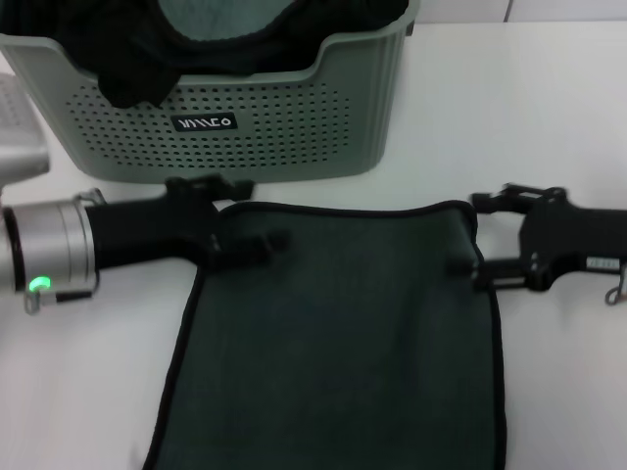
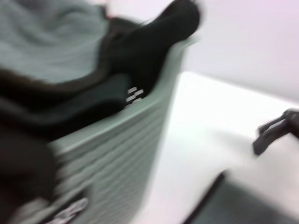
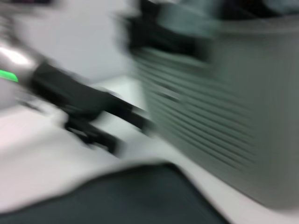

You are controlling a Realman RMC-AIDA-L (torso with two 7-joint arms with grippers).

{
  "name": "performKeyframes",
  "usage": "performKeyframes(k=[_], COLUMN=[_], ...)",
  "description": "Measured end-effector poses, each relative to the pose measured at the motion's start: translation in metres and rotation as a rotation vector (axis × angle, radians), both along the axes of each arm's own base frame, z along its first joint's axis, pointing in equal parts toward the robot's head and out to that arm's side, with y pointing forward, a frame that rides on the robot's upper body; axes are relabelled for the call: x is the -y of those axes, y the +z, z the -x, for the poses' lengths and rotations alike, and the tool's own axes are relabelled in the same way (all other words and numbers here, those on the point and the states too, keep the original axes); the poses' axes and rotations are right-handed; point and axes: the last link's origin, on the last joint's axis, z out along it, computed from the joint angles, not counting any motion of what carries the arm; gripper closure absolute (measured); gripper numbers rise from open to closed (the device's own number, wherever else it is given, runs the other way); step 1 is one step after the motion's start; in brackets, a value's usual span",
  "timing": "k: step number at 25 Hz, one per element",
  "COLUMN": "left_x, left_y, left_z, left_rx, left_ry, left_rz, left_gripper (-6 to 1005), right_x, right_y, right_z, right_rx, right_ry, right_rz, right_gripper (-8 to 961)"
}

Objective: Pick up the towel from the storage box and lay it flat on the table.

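Observation:
The towel (image 1: 338, 343) lies spread on the white table (image 1: 529, 108), dark grey-green face up with black edging, just in front of the storage box (image 1: 294, 137). My left gripper (image 1: 240, 215) is at the towel's far left corner, its fingers spread apart with the lower one over the cloth. My right gripper (image 1: 477, 235) is at the far right corner, fingers also apart around the edge. The towel also shows in the left wrist view (image 2: 247, 205) and the right wrist view (image 3: 117, 200).
The storage box holds a black cloth (image 1: 127, 69) draped over its rim and a paler teal cloth (image 1: 216, 15). The box stands close behind my left gripper. Bare white table lies to the right of the box and on both sides of the towel.

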Motion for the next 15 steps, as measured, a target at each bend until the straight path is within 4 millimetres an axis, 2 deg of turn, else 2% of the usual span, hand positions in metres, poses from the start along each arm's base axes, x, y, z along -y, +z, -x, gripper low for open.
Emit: performKeyframes(k=[6,8,15], left_x=[0.054,0.069,0.077], left_y=[-0.002,0.0,0.005], left_z=[-0.026,-0.03,-0.025], left_rx=[0.273,0.336,0.375], left_ry=[-0.279,-0.358,-0.382], left_rz=[0.231,0.286,0.266], left_gripper=[199,199,199], right_x=[0.044,0.051,0.074], right_y=[0.006,0.007,0.01], right_z=[0.037,0.045,0.054], right_rx=[-0.153,-0.174,-0.162], right_ry=[0.356,0.416,0.522], right_rz=[0.246,0.289,0.295], right_gripper=[68,68,68])
